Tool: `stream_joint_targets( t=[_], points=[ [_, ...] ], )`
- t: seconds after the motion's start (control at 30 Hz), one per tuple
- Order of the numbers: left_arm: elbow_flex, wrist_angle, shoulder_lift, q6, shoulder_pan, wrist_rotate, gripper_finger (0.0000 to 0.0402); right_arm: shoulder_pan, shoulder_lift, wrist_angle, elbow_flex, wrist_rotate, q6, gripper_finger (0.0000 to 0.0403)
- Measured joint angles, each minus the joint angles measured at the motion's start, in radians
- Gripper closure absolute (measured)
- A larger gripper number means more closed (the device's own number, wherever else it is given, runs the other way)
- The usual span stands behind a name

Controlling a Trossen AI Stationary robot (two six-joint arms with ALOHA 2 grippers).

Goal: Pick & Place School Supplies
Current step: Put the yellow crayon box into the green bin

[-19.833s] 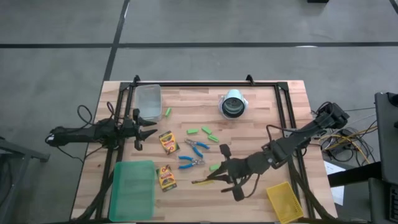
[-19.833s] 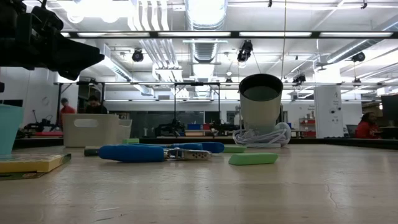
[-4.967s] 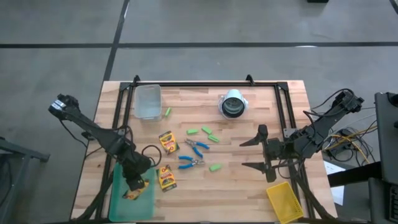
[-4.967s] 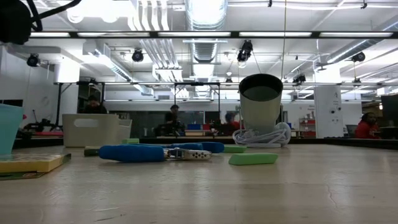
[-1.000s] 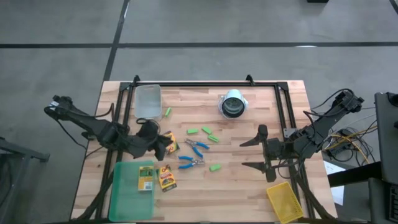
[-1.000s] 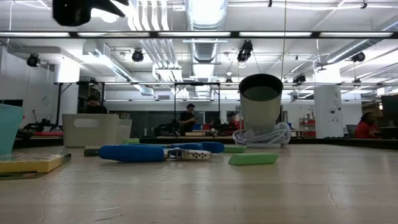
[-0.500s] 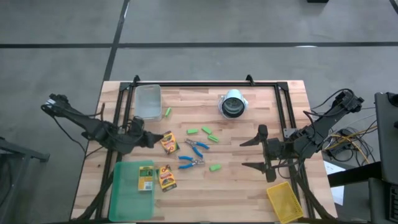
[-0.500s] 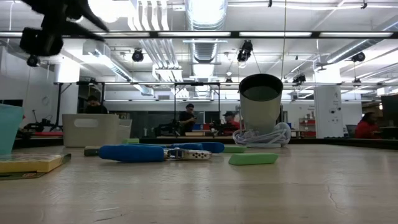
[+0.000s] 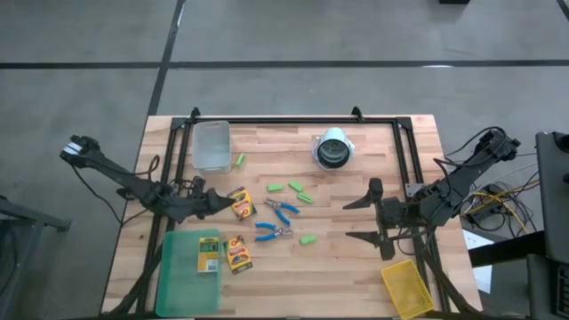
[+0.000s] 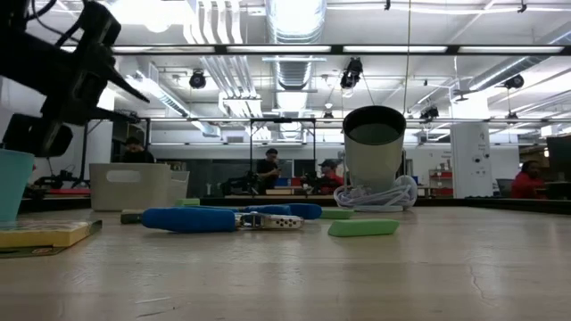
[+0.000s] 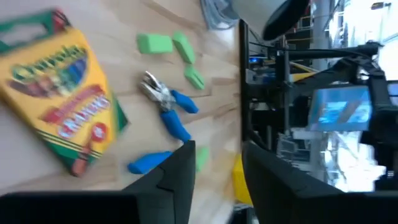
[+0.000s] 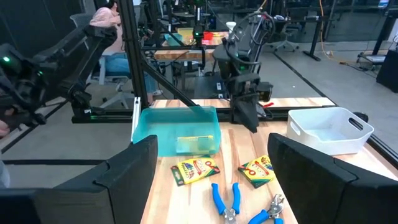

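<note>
One yellow-and-green crayon box (image 9: 240,203) lies flat on the table, and my left gripper (image 9: 219,199) hovers just to its left, open and holding nothing. The left wrist view shows that box (image 11: 59,118) ahead of the parted fingers. A second crayon box (image 9: 237,254) lies beside the green tray (image 9: 182,276), and a third (image 9: 209,254) lies in the tray. Two blue-handled pliers (image 9: 283,210) (image 9: 271,233) and several green erasers (image 9: 295,188) lie mid-table. My right gripper (image 9: 356,219) waits open and raised at the right.
A clear bin (image 9: 212,145) stands at the far left. A cup with a coiled cord (image 9: 334,149) stands far centre. A yellow bin (image 9: 404,286) sits at the near right corner. A black frame (image 9: 293,120) runs round the table. People show in the room beyond.
My left gripper has come down slightly beside the crayon box and moved a little toward the table's near edge, rolling about its own axis. It now hangs low beside the box. The box and the other supplies have not moved, except one crayon box that is now in the green tray.
</note>
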Motion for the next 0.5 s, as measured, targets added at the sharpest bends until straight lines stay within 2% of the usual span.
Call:
stream_joint_targets(
  t=[0.13,0.3,0.5],
  points=[
    [-0.021,-0.068,-0.037,0.017,0.015,0.005,0.0255,0.0,0.0,0.0,0.0,0.0,0.0,0.0098],
    [0.01,-0.217,-0.049,-0.023,0.04,0.071,0.0255,0.0,0.0,0.0,0.0,0.0,0.0,0.0092],
    [0.097,-0.376,-0.008,0.113,0.073,0.095,0.0254,0.0,0.0,0.0,0.0,0.0,0.0,0.0098]
  ],
)
